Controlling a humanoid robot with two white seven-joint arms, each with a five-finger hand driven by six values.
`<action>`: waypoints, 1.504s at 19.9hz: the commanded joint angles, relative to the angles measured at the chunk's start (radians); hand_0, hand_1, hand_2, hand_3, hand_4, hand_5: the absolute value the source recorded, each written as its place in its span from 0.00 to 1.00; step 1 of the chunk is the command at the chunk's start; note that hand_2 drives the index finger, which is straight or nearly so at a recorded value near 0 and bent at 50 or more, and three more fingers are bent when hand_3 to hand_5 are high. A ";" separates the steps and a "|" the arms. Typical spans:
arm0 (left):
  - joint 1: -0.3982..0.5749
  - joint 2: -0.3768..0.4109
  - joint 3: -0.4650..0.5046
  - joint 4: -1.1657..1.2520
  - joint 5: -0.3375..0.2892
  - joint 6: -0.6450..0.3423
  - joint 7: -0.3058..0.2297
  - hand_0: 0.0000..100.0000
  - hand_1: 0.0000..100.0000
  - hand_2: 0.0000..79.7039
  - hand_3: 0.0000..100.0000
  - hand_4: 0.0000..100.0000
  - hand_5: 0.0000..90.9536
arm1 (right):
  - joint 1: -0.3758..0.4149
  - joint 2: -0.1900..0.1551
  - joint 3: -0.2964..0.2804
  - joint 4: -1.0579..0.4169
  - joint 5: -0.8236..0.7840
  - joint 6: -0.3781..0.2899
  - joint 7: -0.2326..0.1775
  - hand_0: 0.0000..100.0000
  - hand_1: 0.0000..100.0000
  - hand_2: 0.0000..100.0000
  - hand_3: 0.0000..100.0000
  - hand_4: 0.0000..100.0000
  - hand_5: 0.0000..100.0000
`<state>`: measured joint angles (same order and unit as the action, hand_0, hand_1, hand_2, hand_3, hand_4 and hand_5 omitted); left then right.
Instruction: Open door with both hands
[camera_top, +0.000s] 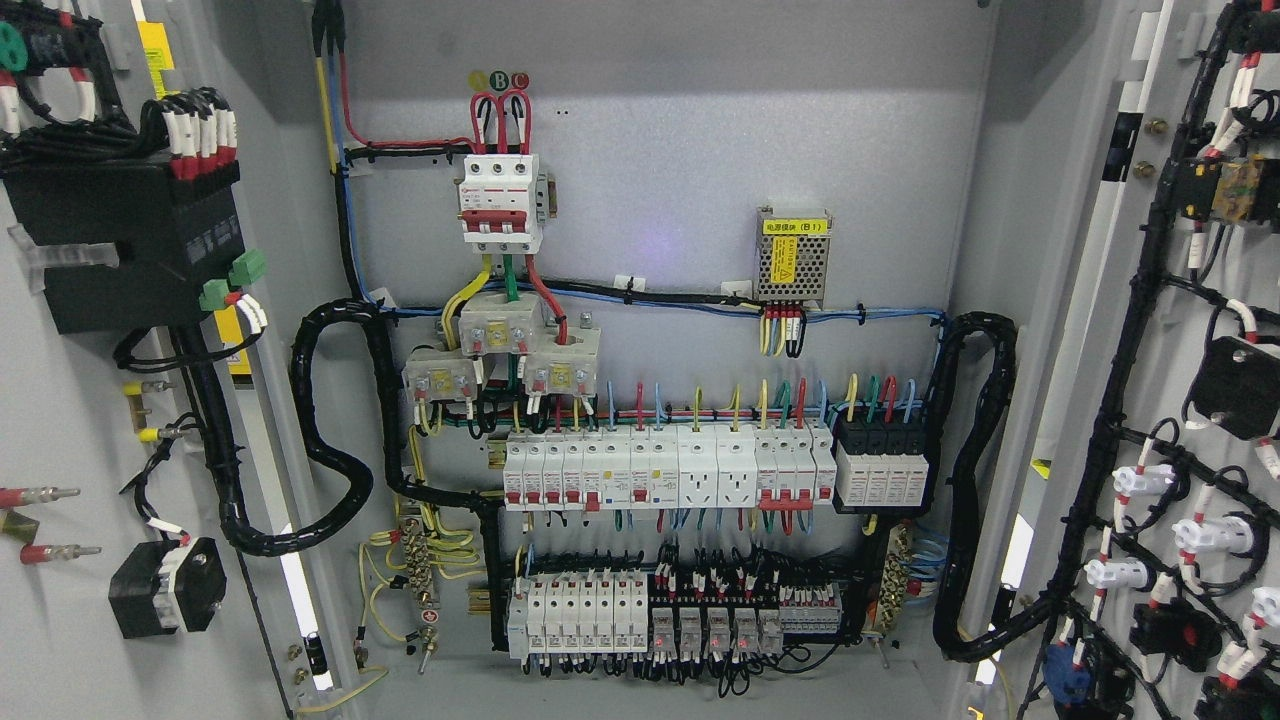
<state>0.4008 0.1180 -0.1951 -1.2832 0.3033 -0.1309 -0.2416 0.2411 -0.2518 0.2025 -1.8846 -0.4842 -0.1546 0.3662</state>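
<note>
Both doors of a grey electrical cabinet stand swung wide open. The left door (70, 420) fills the picture's left edge, its inner face carrying a black box, wiring and terminals. The right door (1180, 330) fills the right edge, with a black cable loom and white lamp backs on its inner face. Between them the cabinet's back panel (680, 130) is fully exposed. Neither of my hands nor any arm shows in the head view.
On the back panel sit a red-and-white main breaker (500, 200), a small power supply (793, 257), a row of white breakers (660, 470) and lower relays (650, 610). Thick black conduits (330, 430) loop at both sides.
</note>
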 joint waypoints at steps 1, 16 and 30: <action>0.047 0.040 0.097 -0.539 -0.012 -0.007 -0.074 0.00 0.00 0.00 0.00 0.00 0.00 | 0.185 -0.078 -0.208 -0.125 -0.001 -0.091 0.004 0.21 0.10 0.00 0.00 0.00 0.00; 0.078 0.068 0.186 -0.722 -0.069 -0.285 -0.079 0.00 0.00 0.00 0.00 0.00 0.00 | 0.224 -0.129 -0.305 -0.205 -0.011 -0.335 0.002 0.21 0.10 0.00 0.00 0.00 0.00; 0.081 0.074 0.348 -0.763 0.100 -0.391 -0.079 0.00 0.00 0.00 0.00 0.00 0.00 | 0.185 -0.144 -0.386 -0.205 -0.105 -0.339 -0.006 0.21 0.10 0.00 0.00 0.00 0.00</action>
<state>0.4792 0.1812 0.0348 -1.9705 0.3299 -0.5227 -0.3241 0.4438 -0.3702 -0.1167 -2.0721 -0.5230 -0.4994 0.3686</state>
